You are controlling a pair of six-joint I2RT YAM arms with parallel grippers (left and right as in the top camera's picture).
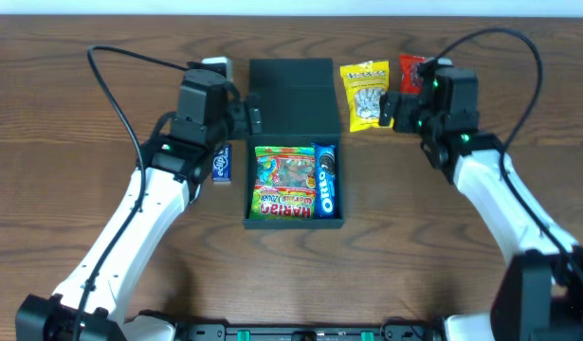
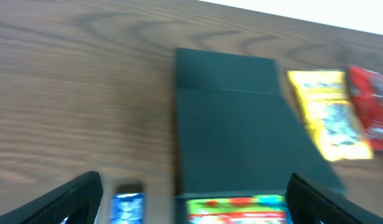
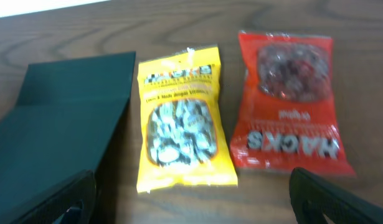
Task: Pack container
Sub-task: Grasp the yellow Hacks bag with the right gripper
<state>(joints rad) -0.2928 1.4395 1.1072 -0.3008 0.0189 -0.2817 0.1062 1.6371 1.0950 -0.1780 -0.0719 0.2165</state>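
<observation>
**Loose packets sit nearest the right arm**

Overhead, on the wooden table [image 1: 386, 237], the container [image 1: 291, 99] stands centre, flap open to the far side, sweets [image 1: 283, 180] inside. A yellow packet [image 1: 365, 95] and red packet [image 1: 410, 71] lie just right of it, long axes near-to-far, under the right gripper [image 1: 397, 106]. Left wrist: left gripper [image 2: 194, 198] spread wide, empty, container ahead. Right wrist: fingers [image 3: 60, 199] wide, empty, both packets straight ahead.

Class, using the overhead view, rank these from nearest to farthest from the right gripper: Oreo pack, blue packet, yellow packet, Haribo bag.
From the right gripper:
1. Yellow packet, beside it, right of the container.
2. Oreo pack, inside the container, right side.
3. Haribo bag, inside, left of the Oreo pack.
4. Blue packet, left of the container.
</observation>
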